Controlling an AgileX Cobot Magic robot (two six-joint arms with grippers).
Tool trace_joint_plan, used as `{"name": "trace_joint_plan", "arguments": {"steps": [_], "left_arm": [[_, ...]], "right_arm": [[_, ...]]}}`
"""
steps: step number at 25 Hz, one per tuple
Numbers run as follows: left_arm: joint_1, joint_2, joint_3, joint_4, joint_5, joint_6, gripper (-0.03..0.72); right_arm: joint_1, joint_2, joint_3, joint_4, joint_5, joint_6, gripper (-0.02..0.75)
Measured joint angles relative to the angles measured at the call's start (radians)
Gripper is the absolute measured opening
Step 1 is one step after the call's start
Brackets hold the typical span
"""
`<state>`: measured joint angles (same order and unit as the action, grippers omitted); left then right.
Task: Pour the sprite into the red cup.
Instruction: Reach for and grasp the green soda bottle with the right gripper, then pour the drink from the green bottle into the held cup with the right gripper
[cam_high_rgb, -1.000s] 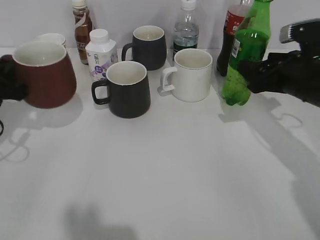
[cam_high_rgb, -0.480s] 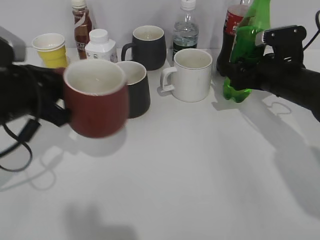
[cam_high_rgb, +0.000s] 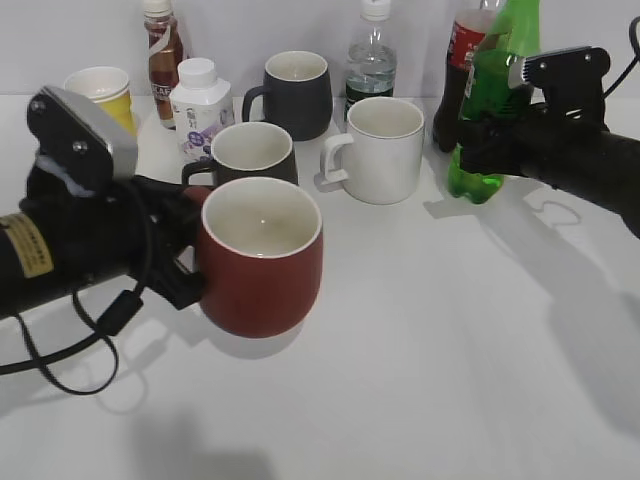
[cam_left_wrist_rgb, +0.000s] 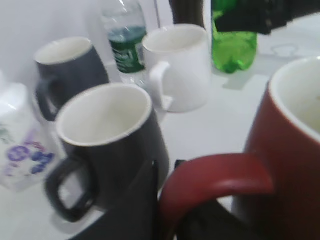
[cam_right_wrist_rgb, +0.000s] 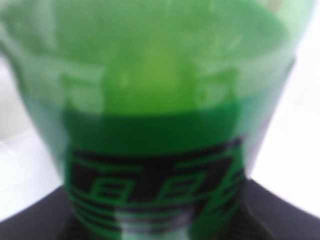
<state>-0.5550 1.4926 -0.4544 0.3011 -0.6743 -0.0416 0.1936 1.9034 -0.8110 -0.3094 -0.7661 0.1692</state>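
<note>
Although both task items are gripped, pouring has not begun. At left centre of the frame, the left gripper (cam_high_rgb: 185, 255) is clamped on the handle of the squat dark red ceramic cup (cam_high_rgb: 262, 256), whose off-white interior looks empty. At upper right, the right gripper (cam_high_rgb: 490, 135) is clamped around the tall translucent green plastic sprite bottle (cam_high_rgb: 492, 110), upright. Remaining, by judgement: bring together, tilt, pour. Count: one red cup, two black mugs (cam_high_rgb: 252, 155), one white mug (cam_high_rgb: 382, 148), one sprite bottle.
</note>
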Motion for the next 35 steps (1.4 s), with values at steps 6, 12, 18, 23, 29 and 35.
{"name": "trace_joint_plan", "arguments": {"steps": [6, 12, 18, 23, 29, 35], "left_arm": [[-0.002, 0.120, -0.043, 0.012, -0.066, 0.000, 0.067], [-0.002, 0.190, -0.126, 0.052, -0.075, 0.000, 0.066], [-0.002, 0.216, -0.196, 0.055, -0.080, 0.000, 0.066], [-0.002, 0.217, -0.217, 0.053, -0.094, -0.001, 0.065], [-0.002, 0.250, -0.218, 0.082, -0.110, -0.001, 0.065], [-0.004, 0.298, -0.218, 0.145, -0.185, -0.063, 0.065]], "right_arm": [[0.000, -0.105, 0.002, -0.062, 0.066, -0.082, 0.382], [0.000, -0.220, -0.047, -0.349, 0.058, -0.150, 0.382], [0.000, -0.223, -0.129, -0.592, 0.064, -0.156, 0.382], [0.000, -0.223, -0.140, -0.771, 0.064, -0.159, 0.380], [0.000, -0.223, -0.140, -0.869, 0.064, -0.215, 0.380], [0.000, -0.223, -0.140, -0.885, 0.065, -0.339, 0.380]]}}
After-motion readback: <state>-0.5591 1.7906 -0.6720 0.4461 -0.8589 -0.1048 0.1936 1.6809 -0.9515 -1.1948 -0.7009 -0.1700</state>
